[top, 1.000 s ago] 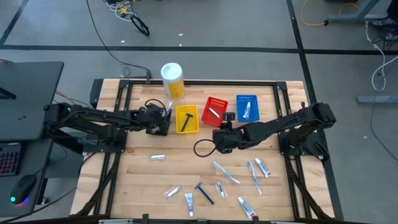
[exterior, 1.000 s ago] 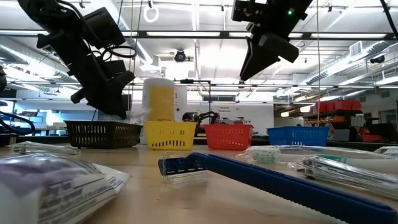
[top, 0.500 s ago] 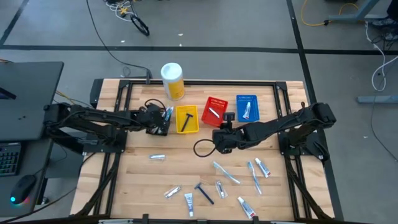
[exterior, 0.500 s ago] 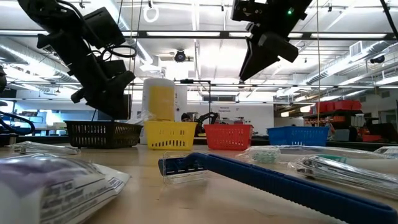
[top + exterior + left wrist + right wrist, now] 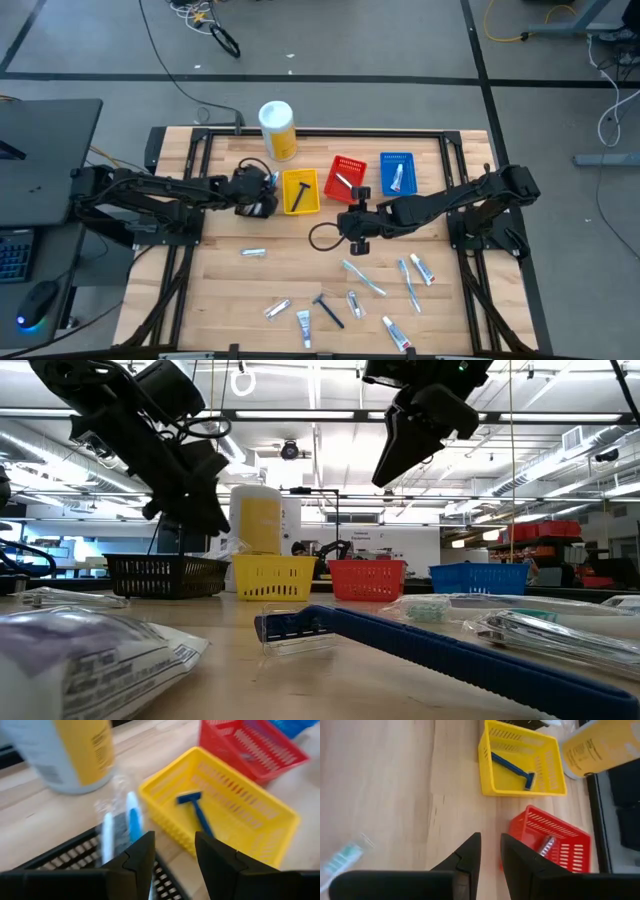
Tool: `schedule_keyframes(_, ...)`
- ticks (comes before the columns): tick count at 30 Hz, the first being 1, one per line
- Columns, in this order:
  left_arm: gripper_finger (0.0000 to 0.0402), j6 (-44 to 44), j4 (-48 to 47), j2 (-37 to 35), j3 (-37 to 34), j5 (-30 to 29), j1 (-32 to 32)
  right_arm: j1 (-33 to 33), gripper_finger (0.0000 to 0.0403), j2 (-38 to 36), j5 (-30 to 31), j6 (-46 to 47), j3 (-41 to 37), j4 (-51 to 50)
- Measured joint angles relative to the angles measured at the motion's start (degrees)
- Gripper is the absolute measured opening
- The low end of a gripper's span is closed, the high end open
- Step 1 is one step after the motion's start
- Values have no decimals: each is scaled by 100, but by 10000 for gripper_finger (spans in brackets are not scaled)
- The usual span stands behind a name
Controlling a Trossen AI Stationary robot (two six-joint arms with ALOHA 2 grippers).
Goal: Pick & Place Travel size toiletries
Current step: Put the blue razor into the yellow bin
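A wrapped toothbrush (image 5: 131, 822) leans on the black basket's rim (image 5: 75, 862), just beyond my left gripper (image 5: 172, 855), which hovers open over that basket (image 5: 268, 193) with nothing between its fingers. My right gripper (image 5: 490, 851) hangs above bare wood at mid-table (image 5: 349, 228), its fingers a narrow gap apart and holding nothing. More toiletries lie near the front edge: toothbrushes (image 5: 362, 277), tubes (image 5: 422, 268) and a blue razor (image 5: 327, 310). The yellow basket (image 5: 300, 192) holds a razor (image 5: 196, 812), the red basket (image 5: 345, 177) a small silvery item, and the blue basket (image 5: 397, 172) a tube.
A tall yellow canister (image 5: 278, 130) with a white lid stands behind the baskets at the far edge. A dark cable loop (image 5: 322, 238) lies beside my right gripper. A lone small silvery item lies left of centre. Bare wood stretches between the baskets and the front items.
My left gripper has tipped upward and risen a little over the black basket. My right gripper has turned at the wrist, its fingertips swinging slightly toward the table's left; it stays at the same height.
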Motion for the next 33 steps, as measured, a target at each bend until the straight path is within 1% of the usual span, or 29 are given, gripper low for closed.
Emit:
schedule_keyframes(4,148,164,265,0,0,209,0,-4,81,0,-385,114,0,-20)
schedule_keyframes(9,148,184,393,0,0,262,0,-3,83,0,-938,519,0,-26)
schedule_keyframes(15,148,189,389,0,0,262,0,44,116,24,-1281,967,-1,-76)
schedule_keyframes(18,148,191,389,2,0,261,0,97,133,24,-1441,1411,-6,-214)
schedule_keyframes(22,148,241,400,1,0,198,-3,191,139,24,-1608,2115,-92,-457)
schedule_keyframes(25,148,508,511,2,0,118,-3,264,140,24,-1766,2539,-251,-565)
schedule_keyframes(28,148,936,941,2,1,194,-3,340,140,24,-1979,2914,-457,-542)
schedule_keyframes(33,148,1714,1841,2,2,673,-3,453,140,24,-2074,3265,-791,-235)
